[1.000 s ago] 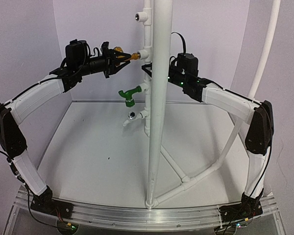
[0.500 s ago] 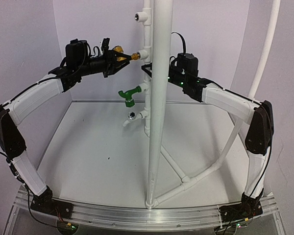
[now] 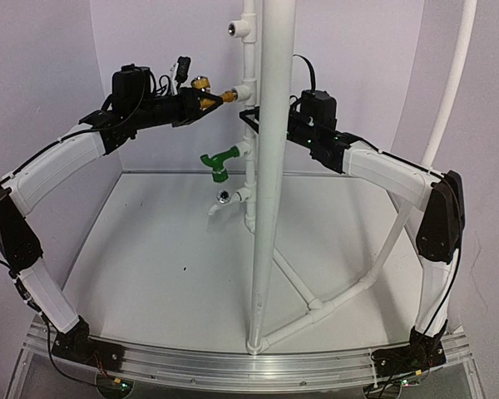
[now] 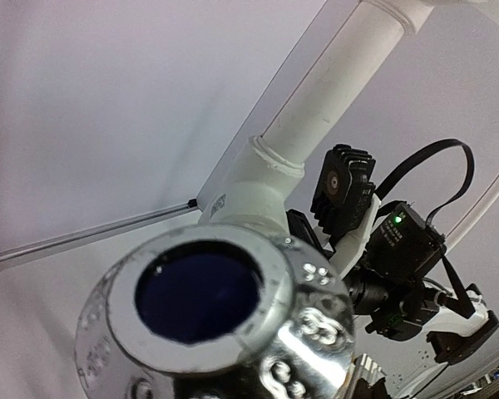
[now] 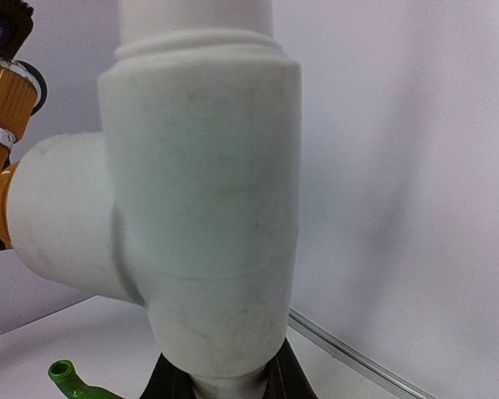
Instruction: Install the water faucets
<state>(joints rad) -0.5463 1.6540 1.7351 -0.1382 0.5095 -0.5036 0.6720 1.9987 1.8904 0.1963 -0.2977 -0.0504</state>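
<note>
Left fingers [image 3: 191, 103] clench the brass faucet [image 3: 203, 84], its threaded end at the mouth of a white tee fitting [image 5: 200, 191] just ahead of them. Right fingers [image 5: 165, 382] grasp the pipe [image 3: 250, 58] under that tee. A tilted entry could cross the threads. The green faucet [image 3: 219, 160] hangs close below, and a thick pole [image 3: 270, 208] crowds the right fingers. Open room lies behind the left fingers.

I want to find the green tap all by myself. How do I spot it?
Find the thin white upright pipe at the back of the table, with short fittings poking out leftward. The green faucet hangs from the third fitting down. It is the only green faucet: the faucet above is gold, the one below is white.
</note>
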